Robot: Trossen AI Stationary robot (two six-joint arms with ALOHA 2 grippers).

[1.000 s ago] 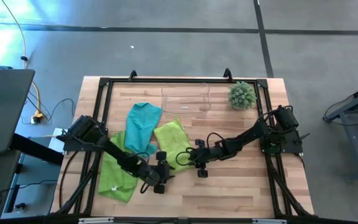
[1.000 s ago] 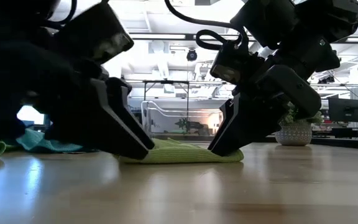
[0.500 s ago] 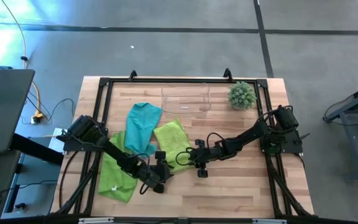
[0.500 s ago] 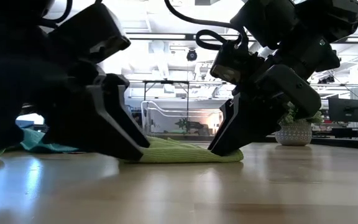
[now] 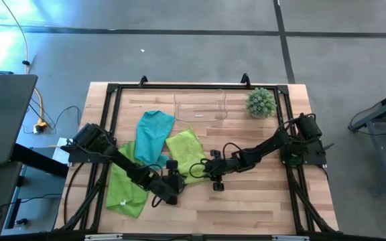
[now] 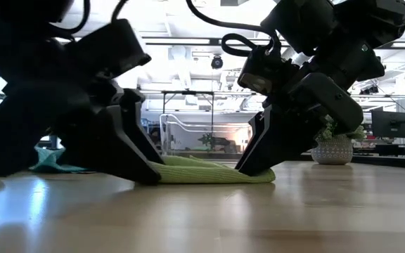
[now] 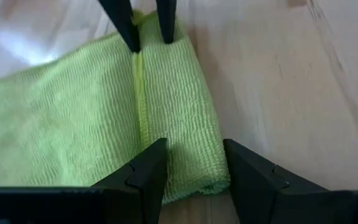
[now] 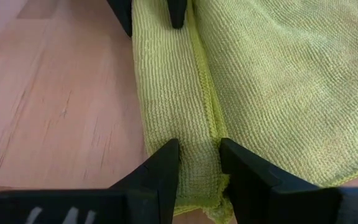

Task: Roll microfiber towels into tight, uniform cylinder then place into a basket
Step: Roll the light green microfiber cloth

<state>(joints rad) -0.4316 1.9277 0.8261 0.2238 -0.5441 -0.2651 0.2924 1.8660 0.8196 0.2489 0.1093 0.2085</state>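
A lime green microfiber towel [image 5: 185,150] lies flat in the middle of the table. Its near edge is turned over into a narrow strip [image 6: 202,172]. My left gripper [image 5: 176,179] is part open around the strip's left end and my right gripper [image 5: 202,173] around its right end. A teal towel [image 5: 154,132] lies beside the green one's far left side. A second lime green towel [image 5: 124,191] lies under my left arm. The clear basket [image 5: 200,107] stands at the far edge. My left gripper has the left end of the folded strip [image 7: 194,155] between its two part-open fingers, one on each long side. It comes slanting down from the near left and points along the strip. That end rests on the table. My right gripper has the right end of the folded strip [image 8: 199,155] between its two part-open fingers, one at the seam side and one at the outer edge. It slants down from the table's right and points along the strip. The strip lies on the wood.
A round spiky green plant ball [image 5: 261,102] in a pot stands at the far right corner. A black frame [image 5: 112,90] runs around the tabletop. Bare wood [image 5: 246,207] spreads along the near edge and to the right.
My left gripper has tipped at the wrist, and its fingertips have crept slightly toward the table's left while staying on the towel's end. The strip's left end looks pressed a little flatter. My right gripper has kept still.
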